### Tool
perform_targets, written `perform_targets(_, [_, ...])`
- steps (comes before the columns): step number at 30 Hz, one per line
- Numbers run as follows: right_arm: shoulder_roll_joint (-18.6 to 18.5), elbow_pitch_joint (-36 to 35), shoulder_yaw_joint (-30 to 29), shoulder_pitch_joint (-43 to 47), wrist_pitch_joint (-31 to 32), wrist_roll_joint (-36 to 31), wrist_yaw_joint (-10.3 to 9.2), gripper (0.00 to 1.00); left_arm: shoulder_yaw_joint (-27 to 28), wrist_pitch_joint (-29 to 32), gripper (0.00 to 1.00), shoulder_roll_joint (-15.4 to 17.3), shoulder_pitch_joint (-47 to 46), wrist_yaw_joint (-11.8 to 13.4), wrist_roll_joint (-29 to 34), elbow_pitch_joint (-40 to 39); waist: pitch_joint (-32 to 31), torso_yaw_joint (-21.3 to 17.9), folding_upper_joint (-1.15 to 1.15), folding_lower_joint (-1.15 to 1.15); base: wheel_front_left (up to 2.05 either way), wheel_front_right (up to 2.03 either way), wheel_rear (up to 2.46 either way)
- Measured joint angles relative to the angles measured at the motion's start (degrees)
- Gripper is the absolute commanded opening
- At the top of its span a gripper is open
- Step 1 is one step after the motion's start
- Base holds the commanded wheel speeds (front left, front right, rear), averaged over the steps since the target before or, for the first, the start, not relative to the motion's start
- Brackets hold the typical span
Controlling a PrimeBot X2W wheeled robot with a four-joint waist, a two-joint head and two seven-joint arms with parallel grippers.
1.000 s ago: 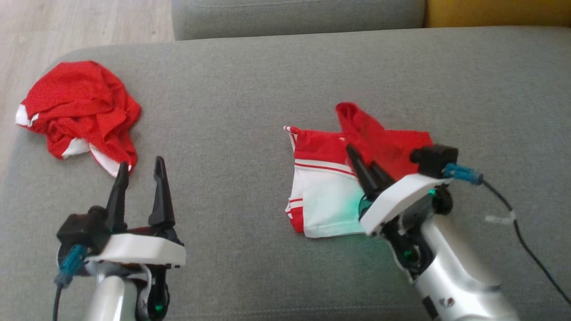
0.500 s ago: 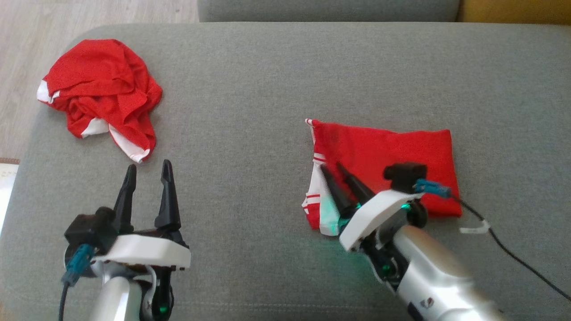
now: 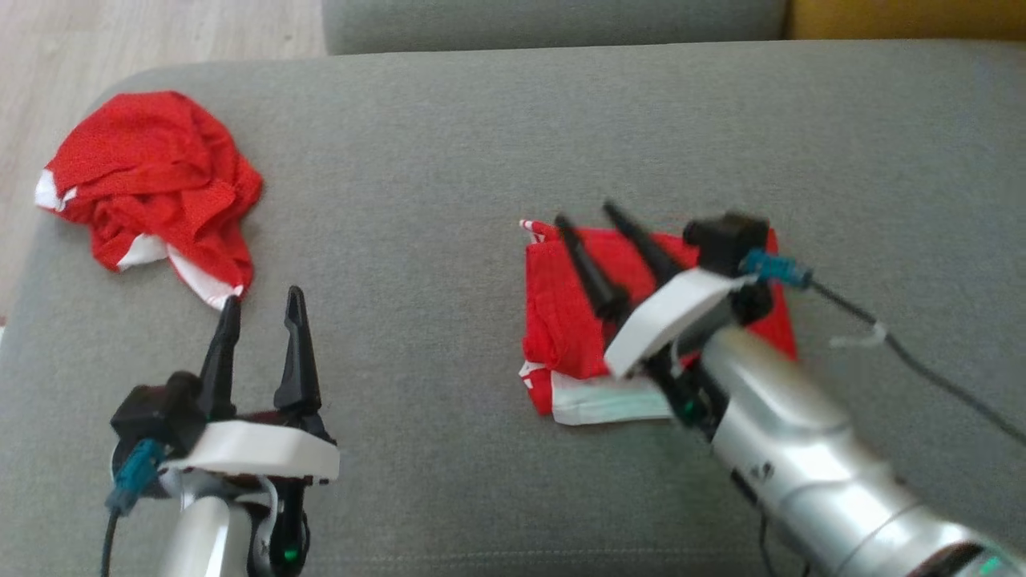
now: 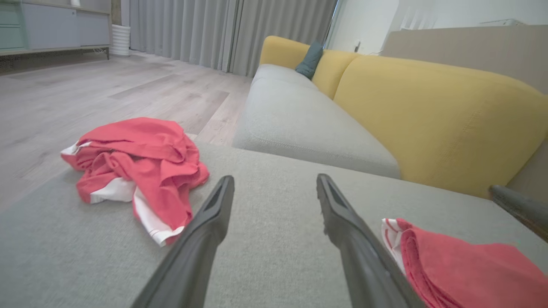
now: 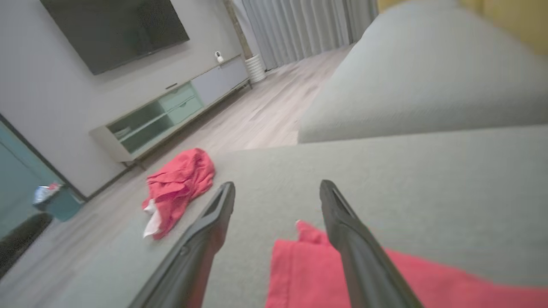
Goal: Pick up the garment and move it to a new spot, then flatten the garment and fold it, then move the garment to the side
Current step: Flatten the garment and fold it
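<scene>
Now the right gripper (image 3: 585,215), fingers spread, hangs over the folded red garment (image 3: 561,320); the left gripper (image 3: 263,296), likewise spread, sits near the front-left corner of the cushion (image 3: 449,160).

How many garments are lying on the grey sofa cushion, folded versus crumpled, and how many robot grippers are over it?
Folded red-and-white fabric garment: 1
Crumpled red-and-white fabric garment: 1
Dark two-fingered grippers: 2 (left gripper, right gripper, jaws apart on both)
Total: 4
</scene>
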Motion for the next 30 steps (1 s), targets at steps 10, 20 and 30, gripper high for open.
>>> perform_targets(10, [-4.2,-4.6,-25.4,2.7,-1.2,-29.3,0.0,1.0,-0.1,0.0,1.0,0.0,0.0,0.7,0.0,-3.9,-0.7,-2.4,0.0,0.0,0.0,0.0,0.0])
perform_targets(20, [-0.3,-22.1,-41.6,23.0,-1.2,-43.4,0.0,1.0,-0.5,0.0,1.0,0.0,0.3,1.7,3.1,-7.1,-0.5,-3.4,0.0,0.0,0.0,0.0,0.0])
perform_targets(30, [0.6,-24.0,-43.5,26.9,-1.2,-40.8,0.0,1.0,-1.9,0.0,1.0,0.0,3.6,2.0,3.1,-6.4,-0.7,-3.6,0.0,0.0,0.0,0.0,0.0])
